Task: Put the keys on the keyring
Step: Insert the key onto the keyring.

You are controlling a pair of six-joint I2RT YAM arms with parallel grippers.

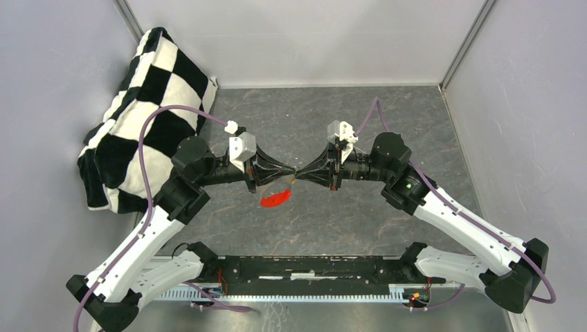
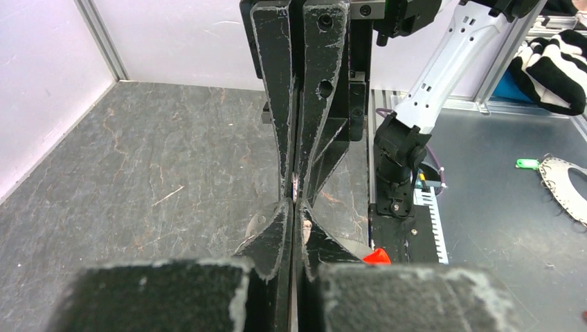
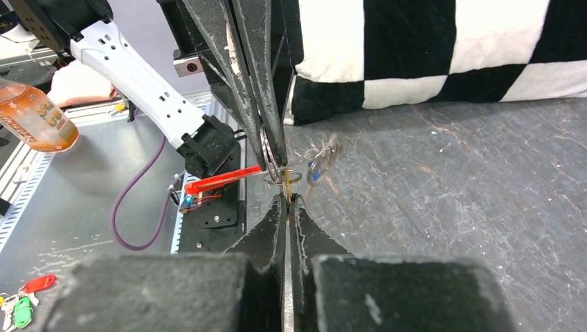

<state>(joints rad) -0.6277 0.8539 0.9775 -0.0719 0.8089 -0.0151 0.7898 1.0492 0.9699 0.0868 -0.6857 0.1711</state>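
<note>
Plainly, the threading step is going on in mid-air, over the middle of the table (image 1: 387,131). At the far left a checkered cloth (image 1: 149,104) is lying heaped against the wall, well apart from the work. The left gripper (image 1: 290,175) is pinching with jaws all but closed. It seems to be gripping the keyring (image 1: 275,200), and a key's red cap is sticking out just beside and below its tips. The keyring's thin wire loop (image 3: 291,176) and the keys (image 3: 323,153), one of them blue-capped, are dangling at those same tips. Tip to tip with it, the right gripper (image 1: 302,173) is clamping down to a slit on what looks like the yellow-capped key (image 3: 286,185), though only a sliver is showing. Next, I judge, that key's hole is needing a fine, slow push onto the loop's split end while the left braces. Open room is lying all round: the right wall (image 1: 526,104) and the front rail (image 1: 311,266) are standing well apart.
</note>
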